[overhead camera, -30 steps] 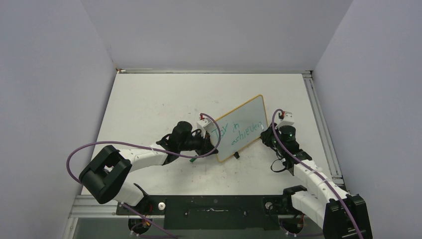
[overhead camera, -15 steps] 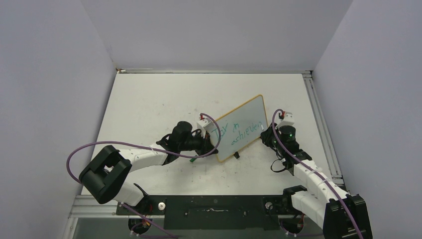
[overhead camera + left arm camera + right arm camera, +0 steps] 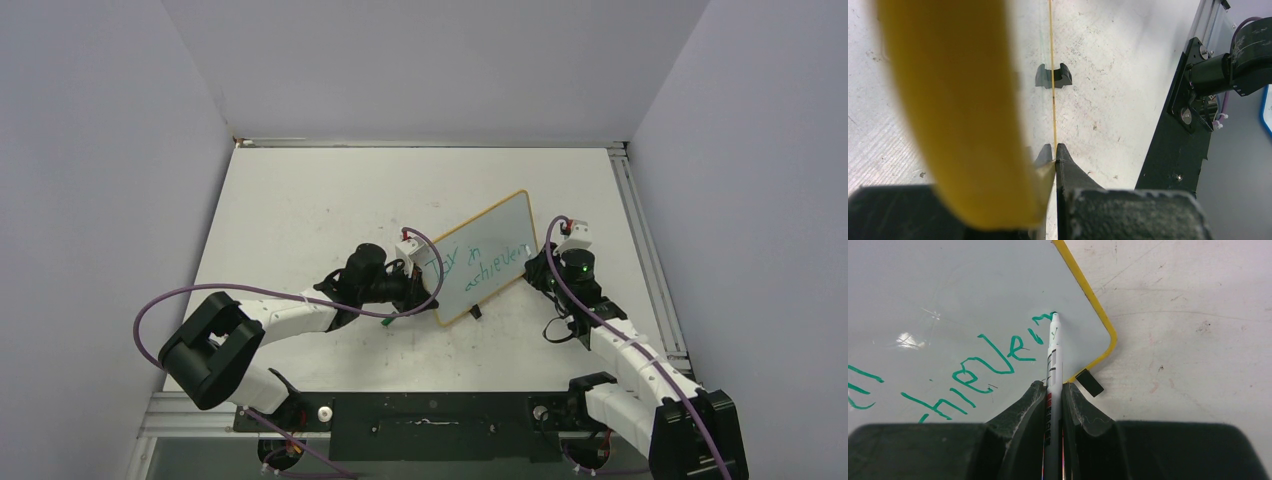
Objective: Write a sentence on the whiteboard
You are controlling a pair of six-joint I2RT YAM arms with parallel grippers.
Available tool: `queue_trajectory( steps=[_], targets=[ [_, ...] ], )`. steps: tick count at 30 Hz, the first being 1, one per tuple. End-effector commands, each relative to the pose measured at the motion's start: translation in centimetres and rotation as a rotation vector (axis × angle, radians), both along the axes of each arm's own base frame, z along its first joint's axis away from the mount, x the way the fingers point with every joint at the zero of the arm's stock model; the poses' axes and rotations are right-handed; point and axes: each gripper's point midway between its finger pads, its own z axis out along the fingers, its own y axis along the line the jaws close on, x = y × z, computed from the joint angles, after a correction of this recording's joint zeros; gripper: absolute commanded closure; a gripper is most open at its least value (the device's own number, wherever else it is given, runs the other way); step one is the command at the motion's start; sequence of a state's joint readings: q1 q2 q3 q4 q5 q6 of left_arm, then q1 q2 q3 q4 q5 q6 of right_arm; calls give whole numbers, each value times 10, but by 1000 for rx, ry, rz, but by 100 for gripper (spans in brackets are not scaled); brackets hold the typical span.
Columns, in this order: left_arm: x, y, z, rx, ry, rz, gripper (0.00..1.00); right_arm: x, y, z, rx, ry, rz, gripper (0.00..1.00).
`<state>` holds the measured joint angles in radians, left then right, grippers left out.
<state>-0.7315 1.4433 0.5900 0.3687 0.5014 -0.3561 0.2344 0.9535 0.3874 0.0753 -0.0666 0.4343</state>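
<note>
As it stands, the whiteboard (image 3: 500, 225) slants lengthwise far-right.

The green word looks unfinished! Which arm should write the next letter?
Right. The right claw pinches the thin white marker, tip on the yellow-rimmed whiteboard beside the last teal letter. The left claw is busy gripping the board's edge.
</note>
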Motion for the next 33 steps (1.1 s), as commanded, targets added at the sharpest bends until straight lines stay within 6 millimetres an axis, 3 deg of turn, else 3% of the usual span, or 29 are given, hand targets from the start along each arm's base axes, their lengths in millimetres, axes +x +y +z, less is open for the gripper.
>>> queue_trajectory(
  steps=[1,12,24,33],
  targets=[
    [-8,-6,16,-38,3,-44,100,20,-3,27,-3,-94,-26,95],
    [-8,-6,16,-40,1,-44,100,22,-4,22,-14,-85,-33,95],
    [-8,-6,16,-40,1,-41,100,1,-5,-5,9,6,-39,95],
    [-8,-5,18,-42,-2,-40,100,0,-6,-7,5,13,-47,95]
  ],
)
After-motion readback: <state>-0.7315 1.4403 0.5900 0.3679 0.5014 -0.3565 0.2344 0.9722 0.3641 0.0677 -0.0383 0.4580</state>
